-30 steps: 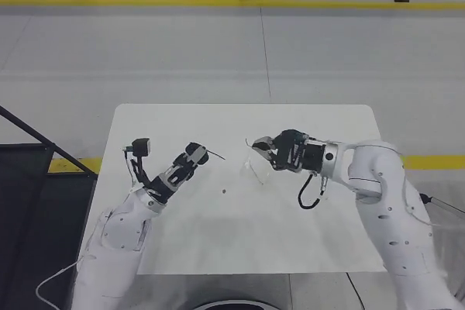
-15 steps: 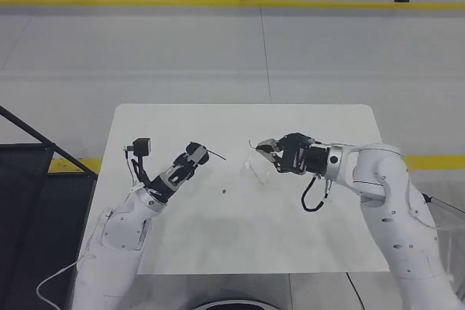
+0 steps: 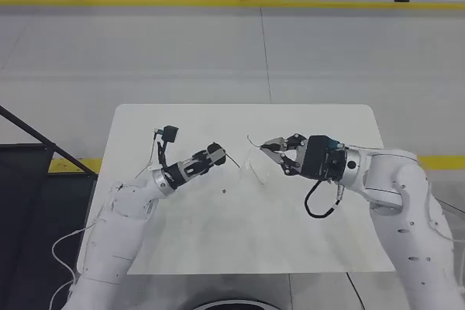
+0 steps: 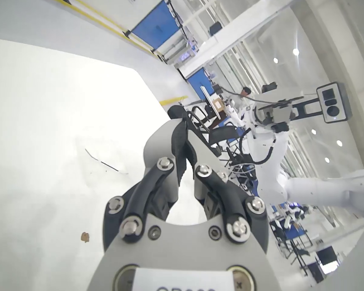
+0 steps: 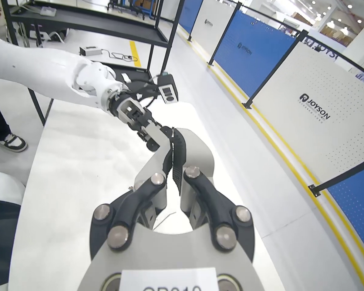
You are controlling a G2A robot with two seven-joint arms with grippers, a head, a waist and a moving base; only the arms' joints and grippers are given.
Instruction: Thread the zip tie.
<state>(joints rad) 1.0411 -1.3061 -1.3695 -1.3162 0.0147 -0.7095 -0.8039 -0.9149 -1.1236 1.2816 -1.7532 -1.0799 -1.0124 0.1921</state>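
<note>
Now the left gripper has its fingers pressed shut on a thin dark zip tie strip above the white tabletop. The strip's long axis points past the front of the right gripper, just beside. That one is closed too, apparently on a thin dark curved strip sticking out from its fingertips.
</note>
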